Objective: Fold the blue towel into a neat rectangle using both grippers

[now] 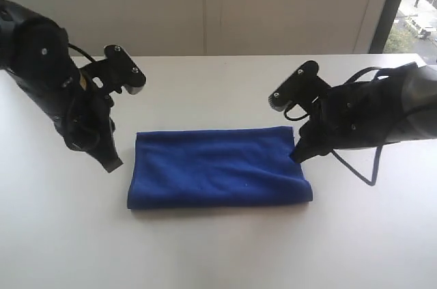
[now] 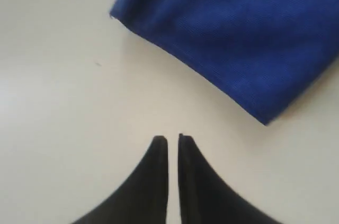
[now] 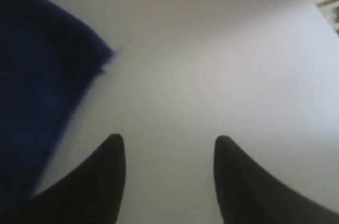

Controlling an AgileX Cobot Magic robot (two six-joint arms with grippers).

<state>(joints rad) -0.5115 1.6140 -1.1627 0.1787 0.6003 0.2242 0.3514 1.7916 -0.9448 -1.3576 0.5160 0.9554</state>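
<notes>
A white counter (image 1: 218, 255) is filling the scene, bare along its near edge. Just beyond that, the blue towel (image 1: 218, 166) is lying flat at mid-counter, doubled into a broad rectangle with its long sides running across the exterior view. Its edges are looking fairly even, though the near right corner is bulging slightly. Judging from this, the fold in hand is appearing to be laid down and let go. The task is looking close to done, unless a further fold is wanted. That further fold would be calling for both grippers to pinch the two corners of one short end together and carry them across level, since the soft cloth is likely to sag or slip askew. The left gripper (image 2: 173, 139) is hovering over bare counter near the towel's left end, apart from it. Its fingers are drawn nearly together, showing only a thin slit and holding nothing. The right gripper (image 3: 168, 142) is hanging just beside the right end with its fingers spread wide and empty; whether it is grazing the cloth cannot be told. Farther back, a pale panelled wall (image 1: 205, 2) is closing the room, with a window (image 1: 418, 2) at the far right showing a street.
</notes>
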